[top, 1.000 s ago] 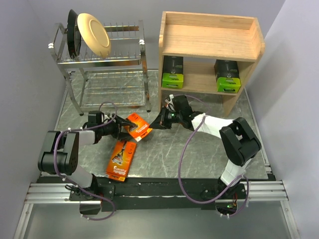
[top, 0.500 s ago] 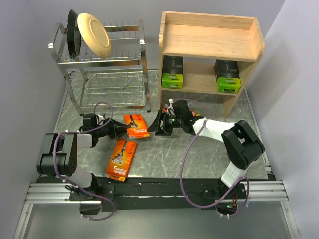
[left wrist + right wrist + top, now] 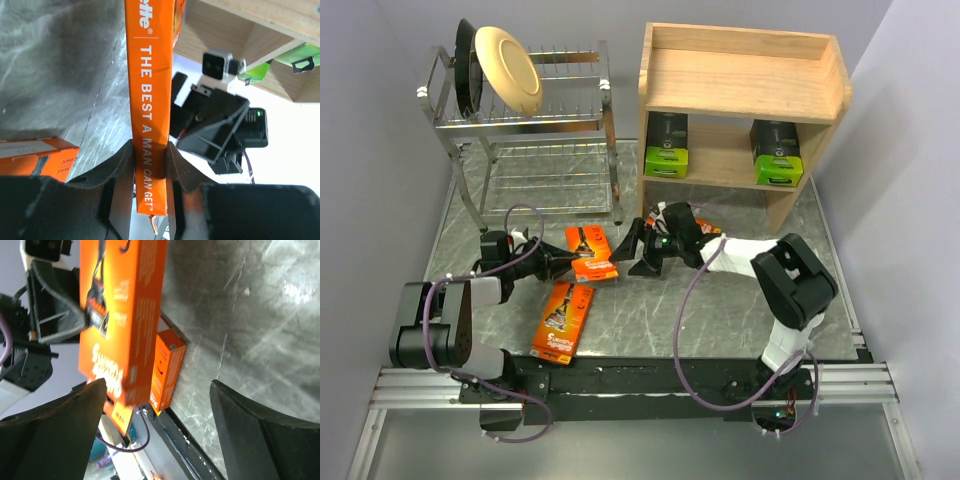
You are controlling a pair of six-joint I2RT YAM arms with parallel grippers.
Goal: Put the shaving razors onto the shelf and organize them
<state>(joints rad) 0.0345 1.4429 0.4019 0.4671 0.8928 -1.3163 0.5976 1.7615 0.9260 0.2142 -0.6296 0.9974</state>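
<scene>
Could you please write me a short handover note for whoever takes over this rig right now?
Left gripper: shut on an orange pack, in front of the dish rack.
Right gripper: open, jaws wide, close to that pack but not gripping it.
Second orange pack: flat on the table, near the arm bases.
Done: black packs stand on the lower tier of the shelf, one at each end.
Left: orange packs to shelve; no packs on the top tier.
</scene>
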